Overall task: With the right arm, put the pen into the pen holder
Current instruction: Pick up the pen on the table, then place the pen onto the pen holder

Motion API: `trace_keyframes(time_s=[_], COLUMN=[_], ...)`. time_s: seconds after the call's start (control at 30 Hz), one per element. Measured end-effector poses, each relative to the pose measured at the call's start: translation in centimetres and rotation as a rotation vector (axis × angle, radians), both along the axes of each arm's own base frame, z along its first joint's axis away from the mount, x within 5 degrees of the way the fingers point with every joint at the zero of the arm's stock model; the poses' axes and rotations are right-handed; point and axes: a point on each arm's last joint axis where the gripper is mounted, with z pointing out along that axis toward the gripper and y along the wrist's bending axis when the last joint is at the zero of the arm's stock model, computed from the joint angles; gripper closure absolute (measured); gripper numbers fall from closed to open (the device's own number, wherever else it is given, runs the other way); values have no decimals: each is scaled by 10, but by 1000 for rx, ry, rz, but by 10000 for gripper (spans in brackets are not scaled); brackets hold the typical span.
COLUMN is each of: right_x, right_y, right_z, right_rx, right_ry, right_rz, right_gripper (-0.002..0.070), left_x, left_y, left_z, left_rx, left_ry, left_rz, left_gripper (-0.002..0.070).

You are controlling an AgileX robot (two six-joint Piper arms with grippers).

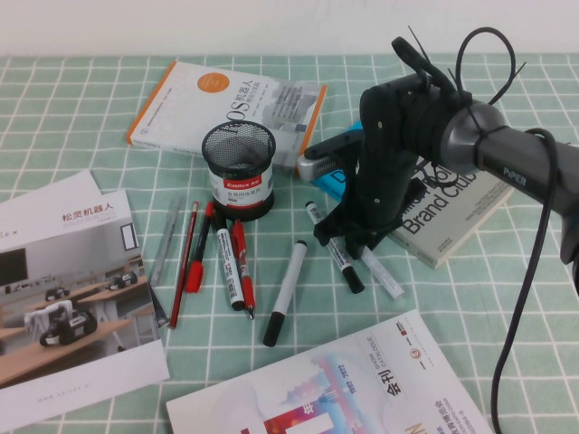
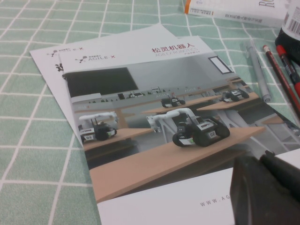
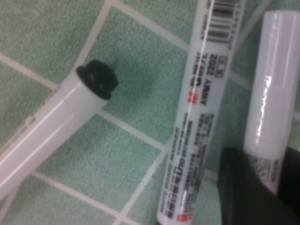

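Right of the one pen holder (image 1: 237,170), the right end effector (image 1: 348,242) hangs over one pen (image 1: 382,275) among three white markers (image 1: 285,287). The left end effector (image 2: 265,187) is well left of the holder. The left grip is empty; the right is closed on that pen.

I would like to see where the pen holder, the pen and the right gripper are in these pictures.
pen holder (image 1: 239,172): high view, on its black mesh wall above the label.
pen (image 1: 384,275): high view, on the pale barrel lying past the gripper.
right gripper (image 1: 348,242): high view, low over the table, between its fingertips.

Counter (image 1: 72,99) covered by green cloth with white grid lines. Plain pale wall (image 1: 271,23) behind the far edge. Lighting even, shadows soft.
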Motion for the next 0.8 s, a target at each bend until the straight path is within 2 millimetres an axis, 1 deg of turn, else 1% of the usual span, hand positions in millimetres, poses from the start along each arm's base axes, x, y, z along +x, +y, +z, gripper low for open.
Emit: trace_keyframes(time_s=[0.17,0.27,0.3,0.37,0.47,0.5,0.53,0.67,0.73,0.77,0.8], right_x=[-2,-5,-7,-11,-25,-34,-41,-72,-89,-94,-99], right_y=[-1,-3,-4,-7,-16,-22,-27,-45,-52,-54,-56], right_z=[1,9,16,36,77,94,107,140,144,146,151], right_rx=[-11,-17,-13,0,48,71,96,213,292,330,391], right_ry=[19,26,20,-14,-108,-155,-210,-388,-474,-515,-592], right_rz=[1,2,0,-10,-28,-36,-40,-65,-75,-80,-85], right_gripper=[560,560,560,560,561,561,561,561,561,561,561], left_x=[0,0,0,0,0,0,0,0,0,0,0], left_y=[0,0,0,0,0,0,0,0,0,0,0], left_z=[0,0,0,0,0,0,0,0,0,0,0], left_rx=[0,0,0,0,0,0,0,0,0,0,0], left_ry=[0,0,0,0,0,0,0,0,0,0,0], left_rz=[0,0,0,0,0,0,0,0,0,0,0], left_gripper=[680,680,680,680,680,680,680,680,680,680,680])
